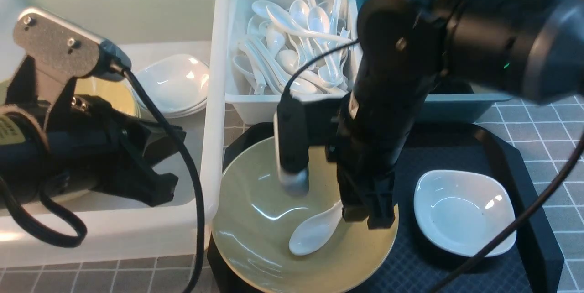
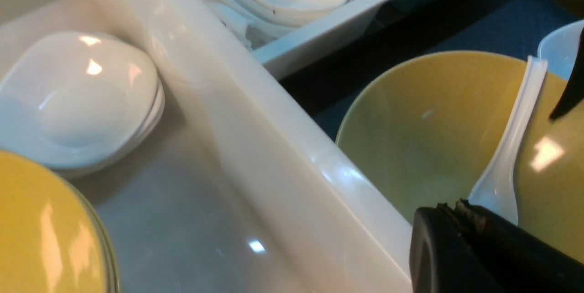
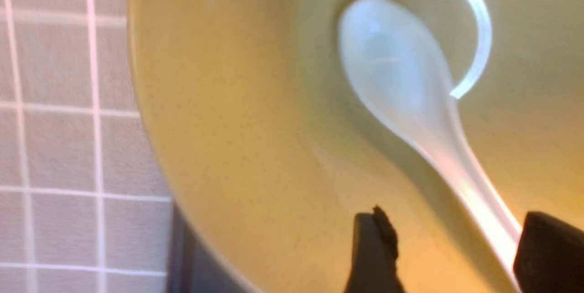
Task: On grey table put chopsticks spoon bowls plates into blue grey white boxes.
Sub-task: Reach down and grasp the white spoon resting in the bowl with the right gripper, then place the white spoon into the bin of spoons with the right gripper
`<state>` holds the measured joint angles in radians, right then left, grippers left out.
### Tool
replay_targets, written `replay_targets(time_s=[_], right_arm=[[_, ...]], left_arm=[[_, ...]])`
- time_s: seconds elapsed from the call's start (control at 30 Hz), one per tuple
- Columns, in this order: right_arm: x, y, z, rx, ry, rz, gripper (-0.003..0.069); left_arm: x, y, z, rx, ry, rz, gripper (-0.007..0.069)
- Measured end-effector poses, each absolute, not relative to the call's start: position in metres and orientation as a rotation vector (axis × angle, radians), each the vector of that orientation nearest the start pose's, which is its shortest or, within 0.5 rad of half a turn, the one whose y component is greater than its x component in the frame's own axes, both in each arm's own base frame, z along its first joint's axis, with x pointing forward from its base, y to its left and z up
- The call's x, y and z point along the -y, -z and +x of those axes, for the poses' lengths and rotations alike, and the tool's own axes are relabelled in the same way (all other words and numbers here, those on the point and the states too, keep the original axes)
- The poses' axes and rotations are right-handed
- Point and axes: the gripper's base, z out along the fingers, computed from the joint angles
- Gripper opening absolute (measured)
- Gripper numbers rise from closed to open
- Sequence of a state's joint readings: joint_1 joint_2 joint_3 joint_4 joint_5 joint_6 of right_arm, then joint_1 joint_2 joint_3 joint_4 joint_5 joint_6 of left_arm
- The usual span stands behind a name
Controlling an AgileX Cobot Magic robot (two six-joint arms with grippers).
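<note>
A white spoon [image 1: 315, 231] [image 3: 397, 69] lies in an olive-yellow bowl [image 1: 255, 238] [image 3: 237, 115] on the black tray. My right gripper [image 1: 367, 217] [image 3: 456, 224] reaches down into this bowl, open, with the spoon's handle between its fingers, close to one of them. My left gripper [image 1: 162, 190] [image 2: 456, 206] is shut and empty, over the large translucent tub [image 1: 214, 115] near its wall. In that tub sit stacked white plates [image 1: 173, 85] [image 2: 82, 101] and another bowl [image 2: 41, 229]. One more plate [image 1: 463, 211] rests on the tray. No chopsticks are in view.
The white bin [image 1: 242, 101] behind the tray is full of spoons. The blue-grey bin [image 1: 456, 106] is mostly hidden by my right arm. The black tray [image 1: 515, 170] lies on the grey table [image 1: 538, 133]. Cables hang across the front.
</note>
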<state>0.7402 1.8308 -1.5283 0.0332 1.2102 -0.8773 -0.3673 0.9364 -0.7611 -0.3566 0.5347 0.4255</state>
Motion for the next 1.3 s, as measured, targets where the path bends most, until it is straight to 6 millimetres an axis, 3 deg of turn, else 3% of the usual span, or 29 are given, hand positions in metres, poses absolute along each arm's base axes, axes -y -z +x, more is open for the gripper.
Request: replay_targets(time_s=[0.4, 0.5, 0.6, 0.63, 0.77, 0.83, 0.97, 1.07, 1.1, 1.13, 1.23, 1.3], right_arm=[[-0.268, -0.195, 0.3, -1.897, 0.077, -2.409, 0.0425], [-0.27, -0.19, 0.302, -1.892, 0.078, -2.406, 0.0381], [-0.27, -0.192, 0.302, -1.892, 0.084, -2.419, 0.0233], [-0.27, -0.193, 0.302, -1.892, 0.089, -2.419, 0.0233], [-0.271, -0.211, 0.309, -1.913, 0.141, -2.358, 0.0234], [-0.269, -0.243, 0.324, -1.919, 0.206, -2.214, 0.0234], [-0.259, -0.285, 0.351, -1.93, 0.267, -1.965, 0.0234], [-0.249, -0.313, 0.375, -1.912, 0.272, -1.703, 0.0234], [-0.242, -0.324, 0.388, -1.904, 0.261, -1.543, 0.0234], [-0.243, -0.325, 0.389, -1.899, 0.258, -1.524, 0.0234], [-0.234, -0.342, 0.414, -1.88, 0.118, -1.075, 0.0234], [-0.234, -0.342, 0.422, -1.869, 0.055, -0.95, 0.0234]], left_arm=[[0.091, -0.312, 0.183, -2.128, 0.387, 0.617, -0.0011], [0.091, -0.312, 0.183, -2.121, 0.379, 0.636, -0.0011], [0.091, -0.312, 0.183, -2.111, 0.366, 0.66, -0.0011], [0.091, -0.312, 0.183, -2.111, 0.367, 0.66, -0.0011], [0.091, -0.312, 0.183, -2.111, 0.367, 0.659, -0.0011], [0.091, -0.314, 0.184, -2.115, 0.378, 0.64, -0.0011], [0.095, -0.325, 0.193, -2.121, 0.393, 0.612, -0.0011], [0.099, -0.343, 0.209, -2.109, 0.364, 0.623, -0.0011], [0.102, -0.352, 0.219, -2.103, 0.344, 0.632, -0.0011], [0.103, -0.353, 0.22, -2.103, 0.341, 0.631, -0.0011], [0.111, -0.367, 0.247, -2.093, 0.309, 0.635, -0.0011], [0.113, -0.366, 0.254, -2.101, 0.304, 0.637, -0.0011]])
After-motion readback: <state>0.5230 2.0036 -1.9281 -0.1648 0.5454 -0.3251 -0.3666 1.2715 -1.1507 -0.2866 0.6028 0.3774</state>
